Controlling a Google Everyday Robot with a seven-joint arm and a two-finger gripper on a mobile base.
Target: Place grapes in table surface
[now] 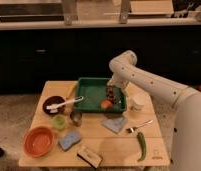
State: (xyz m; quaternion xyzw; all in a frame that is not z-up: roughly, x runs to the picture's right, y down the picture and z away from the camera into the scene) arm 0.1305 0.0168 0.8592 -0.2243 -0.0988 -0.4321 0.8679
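Camera view, single frame. My pincer (111, 89) hung low over the right half of the green tray (91, 95), at the end of my white, smooth-shelled arm (144, 82), which bent down from the right. Pincer state: could not tell.

Grapes (110, 95): a small, dark purple-red, knobbly cluster, lying inside the tray below the pincer. I could not tell whether they were gripped, or touched at all. They were not on the bench (119, 150).

A round, glossy orange fruit (106, 104) sat just beside the grapes, toward the tray's front wall.

The bench was light tan wood, rectangular and matte. The tray was rectangular, with raised walls.

Other items on the bench:
- dark round bowl (53, 105) with a white utensil (66, 102) across it
- small green cup (59, 121)
- metallic cup (76, 118)
- orange bowl (39, 141)
- blue sponge (69, 140)
- grey-blue folded cloth (115, 124)
- fork (139, 126)
- long green vegetable (141, 145)
- white cup (137, 102)
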